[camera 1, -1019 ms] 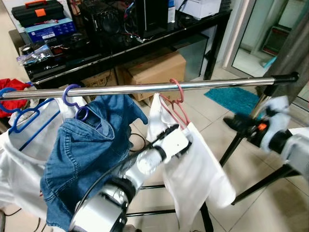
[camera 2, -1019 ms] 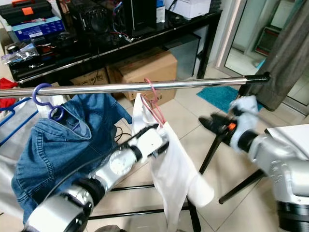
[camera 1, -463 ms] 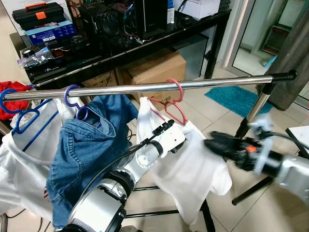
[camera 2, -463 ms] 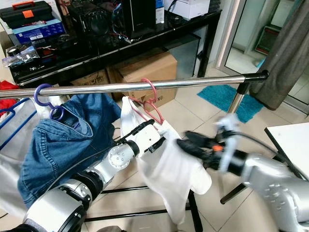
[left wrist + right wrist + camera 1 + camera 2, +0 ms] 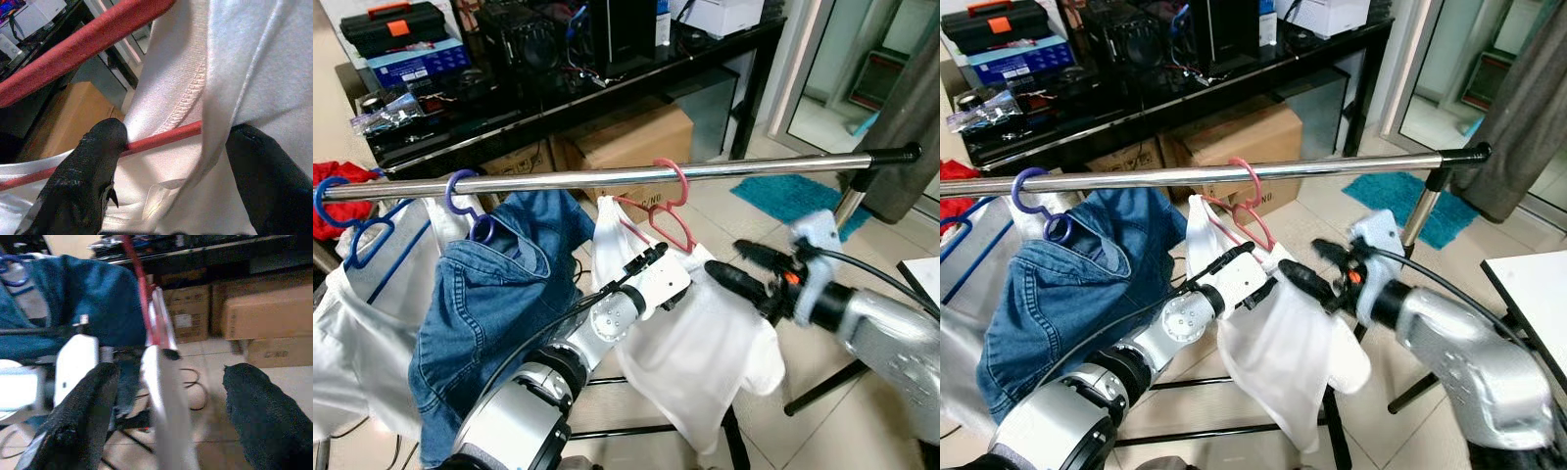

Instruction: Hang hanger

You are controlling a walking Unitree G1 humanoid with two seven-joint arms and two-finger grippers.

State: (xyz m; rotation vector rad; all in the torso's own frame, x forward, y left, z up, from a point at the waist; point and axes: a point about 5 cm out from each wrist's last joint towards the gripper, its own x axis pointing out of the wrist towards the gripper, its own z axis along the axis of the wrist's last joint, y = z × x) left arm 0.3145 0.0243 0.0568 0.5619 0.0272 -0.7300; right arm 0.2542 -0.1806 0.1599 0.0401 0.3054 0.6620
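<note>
A pink hanger carrying a white shirt is hooked over the chrome rail. My left gripper reaches up under the hanger's left side. In the left wrist view its fingers stand apart, open, with the hanger's lower bar and a fold of shirt between them; one finger touches the bar. My right gripper is open at the shirt's right shoulder, just below the hanger. In the right wrist view the hanger and the shirt's edge lie ahead between its spread fingers.
A denim jacket on a purple hanger hangs close on the left, then a blue hanger with a white garment. Behind the rail are a black table and cardboard boxes. Rack legs stand at the lower right.
My right arm swung in from the right to the shirt's right shoulder, then rose a little. The shirt has spread wider. The left gripper stays at the hanger.
</note>
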